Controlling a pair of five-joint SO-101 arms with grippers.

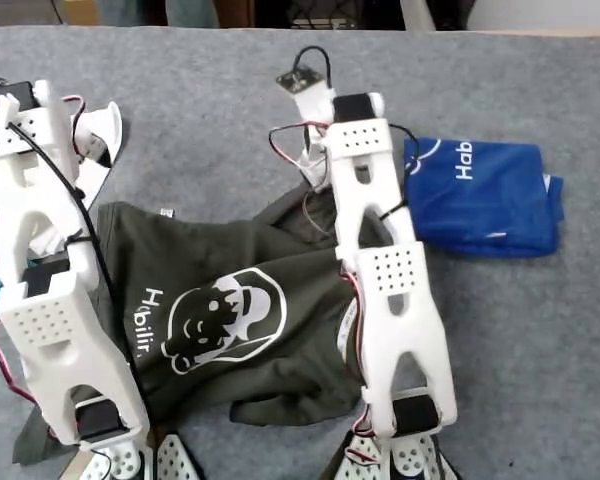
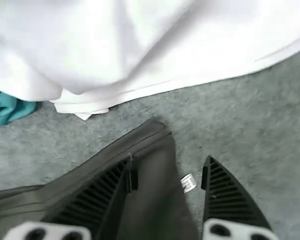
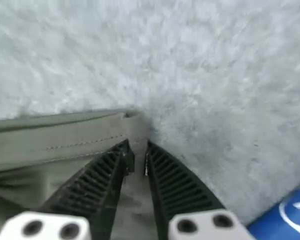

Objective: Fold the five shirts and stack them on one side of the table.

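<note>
Olive shirt (image 1: 220, 310): lying rumpled, print up.
L gripper (image 2: 170, 162): part open over its hem.
R gripper (image 3: 138, 150): pinching its edge.
Blue shirt (image 1: 480, 195): folded, just beside it.

The olive-green shirt (image 1: 230, 250) bears a white cartoon face in a ring, with white lettering beside it. The folded blue shirt (image 1: 480, 195) is bright blue, also lettered in white. The white shirt (image 2: 140, 40) is plain, the teal cloth (image 2: 5, 110) plain too. The table cover (image 1: 540, 350) is mottled grey. My arms (image 1: 390, 290) are white, my fingers (image 3: 100, 185) black and ribbed.
</note>
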